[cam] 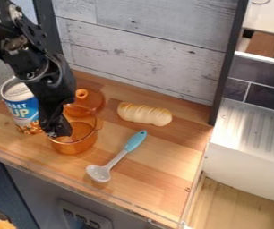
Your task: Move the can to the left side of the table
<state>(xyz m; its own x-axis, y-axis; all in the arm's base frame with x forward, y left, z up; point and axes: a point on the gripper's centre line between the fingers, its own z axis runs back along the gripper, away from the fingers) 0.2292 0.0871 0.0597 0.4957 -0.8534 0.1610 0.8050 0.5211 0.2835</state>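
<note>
The black gripper hangs down at the left of the camera view, its tips over the left part of an orange transparent pot. Whether it holds anything cannot be made out. The can, blue and white with a pale lid, stands upright on the left part of the wooden table, just left of the gripper. Part of the can's right side is hidden behind the arm.
The orange pot is right beside the can, with an orange lid behind it. A bread loaf and a blue-handled spoon lie further right. A grey plank wall bounds the back.
</note>
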